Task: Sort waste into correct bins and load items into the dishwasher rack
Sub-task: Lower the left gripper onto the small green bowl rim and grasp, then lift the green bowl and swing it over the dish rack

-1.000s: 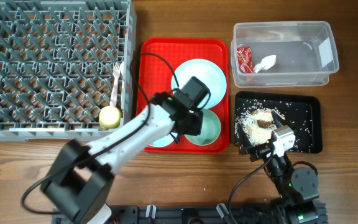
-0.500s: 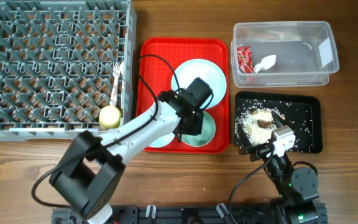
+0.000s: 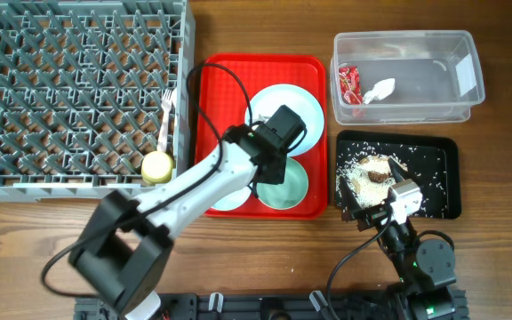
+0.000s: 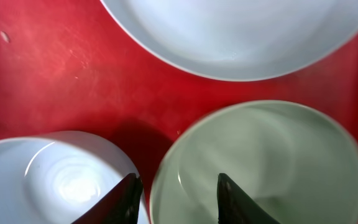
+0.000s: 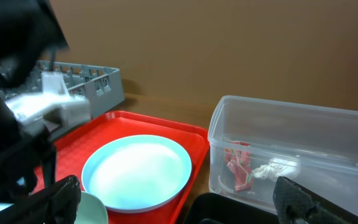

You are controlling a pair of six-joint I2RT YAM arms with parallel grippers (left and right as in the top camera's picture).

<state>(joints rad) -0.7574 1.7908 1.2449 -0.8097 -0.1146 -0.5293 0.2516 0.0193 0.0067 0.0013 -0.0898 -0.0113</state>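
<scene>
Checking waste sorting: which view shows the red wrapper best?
Overhead: the red wrapper lies unobstructed in the clear tub, beside the napkin. Right wrist shows it blurred through the tub wall; left wrist misses it.

The rack point(image 3: 60, 188), a big square grey crate of upright pegs, sits flat on the desk. Inside it, a white fork point(image 3: 166, 111) lies along the right wall, and a small yellow cup point(image 3: 156, 166) sits in the front right corner. Just right of the rack the pale blue plate point(image 3: 293, 96) lies flat. Two smaller bowls sit nearer the front: the right bowl point(image 3: 290, 185) upright and empty, the left bowl point(image 3: 225, 199) largely covered. Farther right of the rack, level with its middle, a clear tub point(image 3: 474, 76) holds a red wrapper point(image 3: 349, 83) and a crumpled white napkin point(image 3: 380, 89). Level with the rack's front, a black tray point(image 3: 441, 158) carries whitish-brown scraps point(image 3: 370, 173) and scattered crumbs.
</scene>
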